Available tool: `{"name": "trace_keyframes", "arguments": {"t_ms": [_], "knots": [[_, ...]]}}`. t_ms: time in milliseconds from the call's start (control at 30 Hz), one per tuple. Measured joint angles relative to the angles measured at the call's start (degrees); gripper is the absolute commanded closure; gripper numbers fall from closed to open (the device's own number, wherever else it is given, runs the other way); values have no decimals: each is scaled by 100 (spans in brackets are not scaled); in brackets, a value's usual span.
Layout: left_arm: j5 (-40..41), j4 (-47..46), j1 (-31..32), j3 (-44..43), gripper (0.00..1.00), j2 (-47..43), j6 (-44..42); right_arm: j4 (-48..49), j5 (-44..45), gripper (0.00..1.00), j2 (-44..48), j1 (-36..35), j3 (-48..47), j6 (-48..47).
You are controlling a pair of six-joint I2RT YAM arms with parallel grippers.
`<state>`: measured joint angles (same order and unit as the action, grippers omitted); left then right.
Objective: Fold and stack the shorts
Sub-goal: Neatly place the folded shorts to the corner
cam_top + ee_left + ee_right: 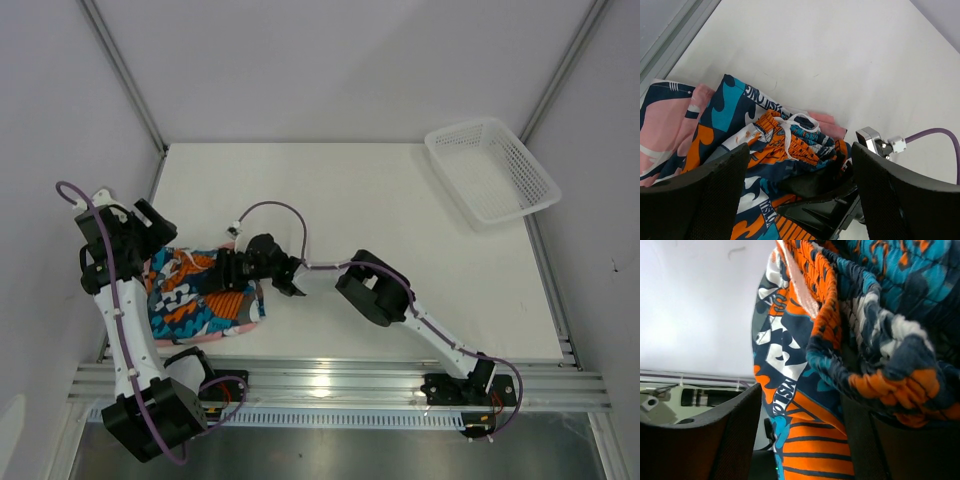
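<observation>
The patterned shorts (pixel 195 300) in blue, teal, orange and white lie bunched at the table's near left, on top of the pink shorts (pixel 670 130). Their orange waistband with a white drawstring (pixel 790 137) is rumpled upward. My right gripper (pixel 222 272) reaches in from the right, low on the patterned shorts (pixel 805 390); its jaws stand apart, the waistband drapes over the right finger (pixel 900 440), and a gap shows beside the left one. My left gripper (pixel 799 150) hovers open above the pile, with the right gripper's black body (pixel 820 200) below its fingers.
A white mesh basket (pixel 490 172) sits tilted at the far right corner of the white table (pixel 380 220). An aluminium rail (pixel 350 385) runs along the near edge, by both arm bases. Grey walls close in on the left and right.
</observation>
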<state>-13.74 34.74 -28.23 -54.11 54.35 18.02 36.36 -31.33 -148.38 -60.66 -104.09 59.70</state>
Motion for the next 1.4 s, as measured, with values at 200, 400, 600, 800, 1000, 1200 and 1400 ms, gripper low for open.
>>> {"name": "trace_keyframes", "arguments": {"t_ms": [200,400,600,800,1000,1200,1400], "knots": [[-61,-2,7,0,15,0,-2,-1064,234,28,494,-37,-13,-962],[-39,-20,415,0,14,0,66,-1611,619,27,2435,188,1047,-1904],[256,-291,1631,28,14,-17,483,-1860,1360,26,4767,1158,2461,-2680],[741,-1008,3029,765,13,-621,1080,-2275,2459,24,7128,2179,4774,-3191],[1259,-1598,3888,1996,13,-1744,1263,-3106,3989,4,9298,2326,6478,-3644],[1862,-1947,4621,3010,13,-2420,1252,-3731,5327,0,11077,2369,7440,-3659],[1958,-2229,4669,3740,12,-3279,1054,-4059,6028,0,11599,2374,7952,-3528]]}}
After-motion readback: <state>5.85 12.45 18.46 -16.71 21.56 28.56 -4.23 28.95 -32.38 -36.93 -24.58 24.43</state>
